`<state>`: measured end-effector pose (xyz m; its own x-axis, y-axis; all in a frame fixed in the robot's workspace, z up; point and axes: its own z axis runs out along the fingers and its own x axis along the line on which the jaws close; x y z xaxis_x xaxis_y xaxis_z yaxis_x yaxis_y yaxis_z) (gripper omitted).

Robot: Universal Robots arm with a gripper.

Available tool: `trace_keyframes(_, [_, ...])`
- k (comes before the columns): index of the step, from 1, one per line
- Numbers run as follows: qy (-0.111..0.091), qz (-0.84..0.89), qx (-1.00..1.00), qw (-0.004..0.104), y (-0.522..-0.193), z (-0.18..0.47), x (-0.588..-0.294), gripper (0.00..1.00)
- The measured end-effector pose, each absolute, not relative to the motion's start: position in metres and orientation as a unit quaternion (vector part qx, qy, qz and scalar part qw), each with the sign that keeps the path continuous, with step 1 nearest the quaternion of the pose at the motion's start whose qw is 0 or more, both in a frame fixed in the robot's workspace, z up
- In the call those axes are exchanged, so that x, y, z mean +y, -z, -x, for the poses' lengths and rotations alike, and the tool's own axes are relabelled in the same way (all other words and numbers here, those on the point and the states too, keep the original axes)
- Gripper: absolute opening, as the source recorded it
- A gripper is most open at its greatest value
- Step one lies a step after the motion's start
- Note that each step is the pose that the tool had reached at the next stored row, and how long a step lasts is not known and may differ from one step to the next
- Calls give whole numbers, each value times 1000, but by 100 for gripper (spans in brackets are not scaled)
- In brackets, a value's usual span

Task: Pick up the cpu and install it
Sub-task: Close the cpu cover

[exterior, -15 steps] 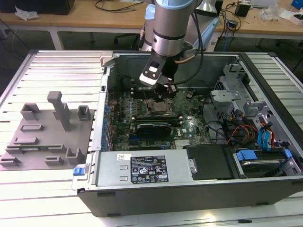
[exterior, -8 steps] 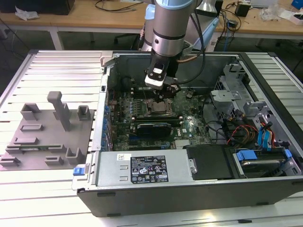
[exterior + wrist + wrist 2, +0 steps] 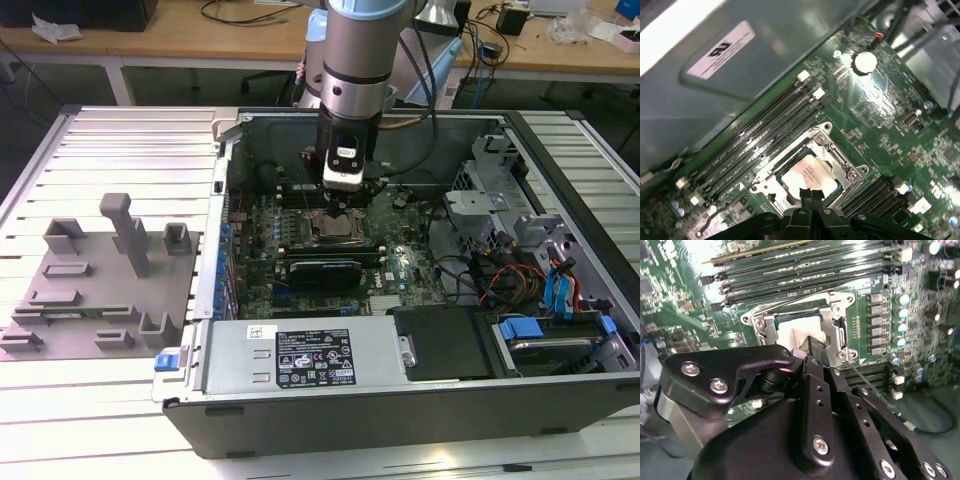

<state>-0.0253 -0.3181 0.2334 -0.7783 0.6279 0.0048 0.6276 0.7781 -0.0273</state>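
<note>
Cpu point(image 3: 807, 175): lies flat inside the socket frame point(image 3: 839, 159) on the board point(image 3: 880, 100) of the open computer case point(image 3: 400, 420).
Hand point(image 3: 811, 194): fingertips together, gripping nothing, just over the chip's edge.
Progress: pick-up and seating judged done; latching unclear.

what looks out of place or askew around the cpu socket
A thin socket lever sticks out from the frame's corner. The small silvery-white square cpu lies flat in the metal socket frame, its edges in line with the frame's. The black claw sits over one edge of it.
</note>
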Motion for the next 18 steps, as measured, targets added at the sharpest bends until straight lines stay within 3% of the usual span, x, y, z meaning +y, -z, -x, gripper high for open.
trace_keyframes(18, [-13, 114, -993, 4, -231, 25, -318, 11])
